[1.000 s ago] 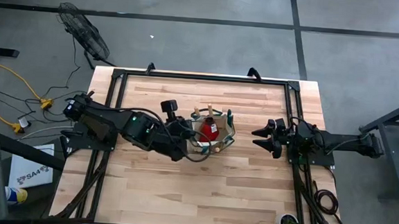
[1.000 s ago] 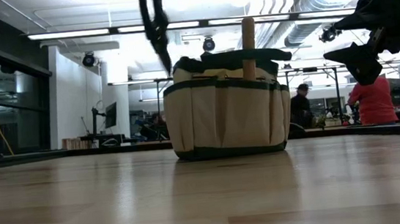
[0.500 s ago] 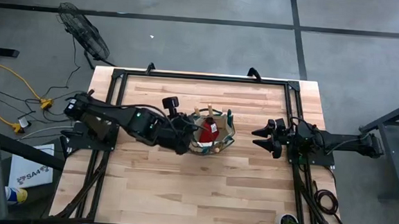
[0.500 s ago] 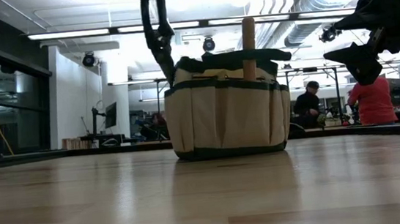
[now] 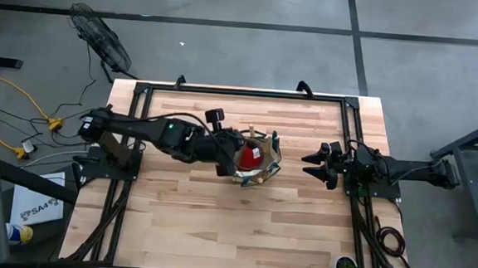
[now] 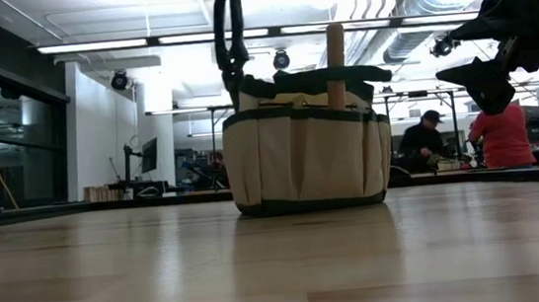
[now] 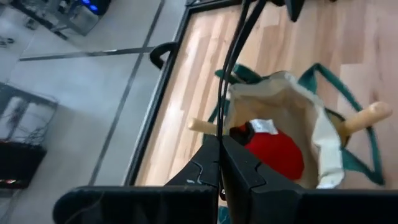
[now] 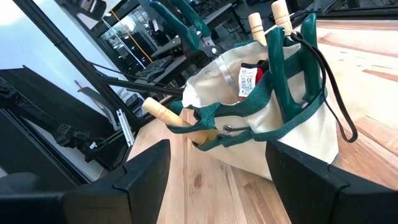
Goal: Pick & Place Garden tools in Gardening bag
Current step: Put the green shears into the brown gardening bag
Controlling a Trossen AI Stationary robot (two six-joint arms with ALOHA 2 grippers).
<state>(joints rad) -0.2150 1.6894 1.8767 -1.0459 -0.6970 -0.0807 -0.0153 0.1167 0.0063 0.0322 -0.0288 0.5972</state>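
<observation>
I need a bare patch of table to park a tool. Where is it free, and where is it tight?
Free: the wide near half of the table, below the gardening bag, and the far strip behind it. Tight: the middle, where the left gripper sits over the bag's rim; the right gripper waits across a narrow gap.

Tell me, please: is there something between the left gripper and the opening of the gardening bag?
Nothing visible blocks it. The left gripper, fingers shut together, hangs just above the gardening bag at its rim. Below, in the open mouth, are the red glove-like item and wooden handles already inside.
</observation>
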